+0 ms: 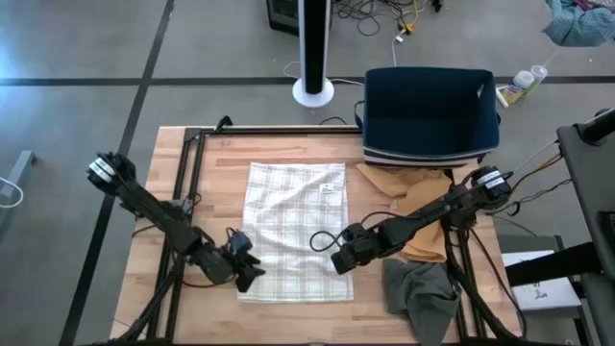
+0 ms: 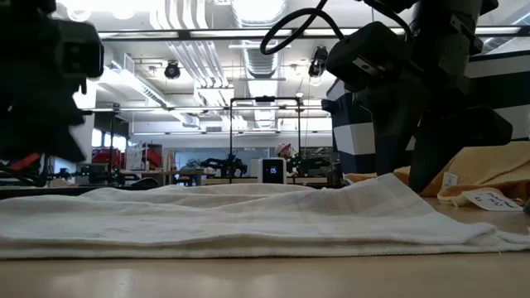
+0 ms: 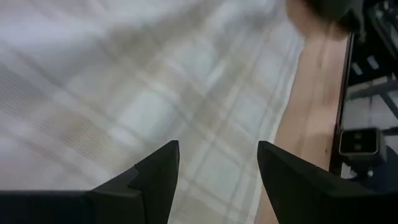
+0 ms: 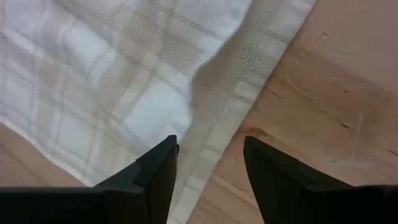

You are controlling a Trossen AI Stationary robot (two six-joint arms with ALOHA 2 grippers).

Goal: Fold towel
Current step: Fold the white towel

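Towel (image 1: 293, 231), white plaid, lies flat at centre of wooden table (image 1: 221, 154) in high view. Left gripper (image 1: 246, 273) at towel's lower left edge, fingers (image 3: 155, 180) spread, holding nothing. Right gripper (image 1: 338, 258) at towel's right edge, fingers (image 4: 158, 174) parted, empty, hem between them.

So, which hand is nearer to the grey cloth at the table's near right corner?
The right hand. It hovers over the right edge of the checked towel, just left of the grey cloth. The left hand is across the towel, at its near left corner.
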